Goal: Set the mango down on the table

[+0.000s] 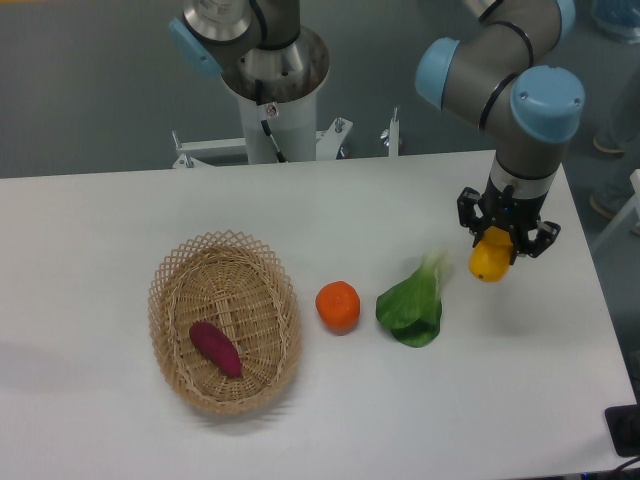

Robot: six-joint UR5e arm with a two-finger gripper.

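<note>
The mango [488, 262], yellow with an orange tinge, is held in my gripper [506, 244] at the right side of the white table [90, 230]. The fingers are closed around its upper part, and only its lower end shows below them. It hangs well above the tabletop and does not touch the surface.
A green leafy vegetable [412, 304] lies just left of the gripper. A round orange [338, 305] sits left of that. An oval wicker basket [225, 320] holds a purple-red sweet potato [215, 348]. The table's right edge is near the gripper.
</note>
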